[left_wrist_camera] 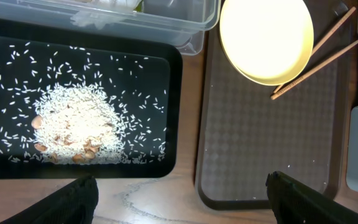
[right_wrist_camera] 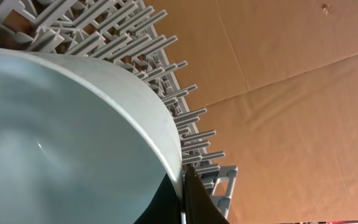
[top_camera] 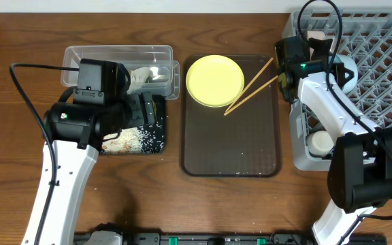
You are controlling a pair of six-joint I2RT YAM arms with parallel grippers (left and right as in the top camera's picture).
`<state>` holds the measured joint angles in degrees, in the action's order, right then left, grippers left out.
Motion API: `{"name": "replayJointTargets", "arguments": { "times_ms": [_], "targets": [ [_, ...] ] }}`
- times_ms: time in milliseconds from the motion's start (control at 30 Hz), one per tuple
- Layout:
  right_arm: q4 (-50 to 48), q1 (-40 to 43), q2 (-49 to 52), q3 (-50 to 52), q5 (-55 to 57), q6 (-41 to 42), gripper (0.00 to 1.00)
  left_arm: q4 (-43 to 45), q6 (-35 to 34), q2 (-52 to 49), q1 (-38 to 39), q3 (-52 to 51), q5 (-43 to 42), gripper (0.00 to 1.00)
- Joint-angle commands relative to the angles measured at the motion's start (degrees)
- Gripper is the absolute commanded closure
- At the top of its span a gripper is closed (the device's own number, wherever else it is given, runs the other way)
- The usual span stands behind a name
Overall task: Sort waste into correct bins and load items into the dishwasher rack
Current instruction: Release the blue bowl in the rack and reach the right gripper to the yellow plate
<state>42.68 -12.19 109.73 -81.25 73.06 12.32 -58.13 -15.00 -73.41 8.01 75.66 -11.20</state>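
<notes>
Two pincers show. The right gripper (right_wrist_camera: 183, 194) is clamped on the rim of the light blue bowl (right_wrist_camera: 61, 143), which spreads up and leftward from its fingers, the grey rack (right_wrist_camera: 191, 124) just behind. The left gripper (left_wrist_camera: 178, 198) hangs with fingers wide apart; the black tray (left_wrist_camera: 174, 74) of rice crumbs (left_wrist_camera: 79, 124) lies ahead, toward its left finger.

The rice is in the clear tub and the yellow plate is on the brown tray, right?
No. The rice is in the black tray, not the clear tub; the left wrist view shows it. The yellow plate is on the brown tray.
</notes>
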Motion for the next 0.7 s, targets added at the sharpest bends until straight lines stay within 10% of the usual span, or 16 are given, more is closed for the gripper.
{"name": "replayJointTargets", "arguments": {
  "times_ms": [0,100,200,333,667],
  "targets": [
    [0.39,-1.57,1.18,0.24,-1.77,-0.42,0.98,-0.11,0.31,-0.22,-0.22,0.33,0.35,0.11],
    [0.42,-4.13,1.18,0.24,-1.79,-0.85,0.9,-0.11,0.31,-0.22,-0.22,0.33,0.35,0.11],
    [0.42,-7.19,1.18,0.24,-1.79,-3.08,0.5,-0.11,0.31,-0.22,-0.22,0.33,0.35,0.11],
    [0.24,-9.53,1.14,-0.31,-2.12,-5.6,0.21,-0.11,0.31,-0.22,-0.22,0.33,0.33,0.11],
    [13.29,-9.05,0.35,-22.8,-43.52,-13.22,0.06,-0.11,0.31,-0.22,-0.22,0.33,0.33,0.11]
  ]
}}
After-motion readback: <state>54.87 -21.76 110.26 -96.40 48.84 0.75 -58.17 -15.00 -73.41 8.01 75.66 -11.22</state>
